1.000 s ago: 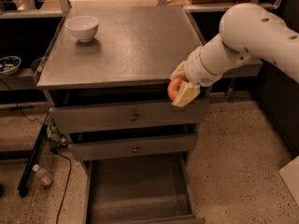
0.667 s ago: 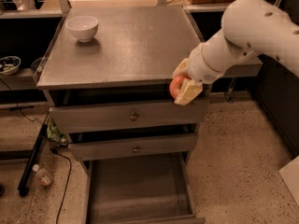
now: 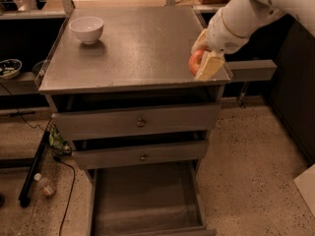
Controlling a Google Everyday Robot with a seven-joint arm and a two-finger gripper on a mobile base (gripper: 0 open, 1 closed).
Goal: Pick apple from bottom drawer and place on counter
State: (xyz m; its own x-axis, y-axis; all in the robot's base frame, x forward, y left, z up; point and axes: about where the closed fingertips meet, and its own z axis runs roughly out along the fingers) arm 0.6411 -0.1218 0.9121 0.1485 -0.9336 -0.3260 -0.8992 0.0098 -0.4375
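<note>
My gripper [image 3: 201, 62] is shut on the apple [image 3: 195, 61], a small red-orange fruit held between pale fingers [image 3: 208, 65]. It hangs just over the front right corner of the counter [image 3: 138, 48], the shiny grey cabinet top. The white arm reaches in from the upper right. The bottom drawer [image 3: 145, 200] is pulled open below, with tall walls and a bare grey floor.
A white bowl [image 3: 86, 29] stands at the counter's back left. Two shallower drawers with small knobs [image 3: 141, 123] are partly open. A narrow grey side shelf [image 3: 253, 70] juts out on the right. A bottle [image 3: 43, 185] and cables lie on the floor at left.
The gripper has carried the apple up and back, from in front of the top drawer's right end to above the counter's front right corner.
</note>
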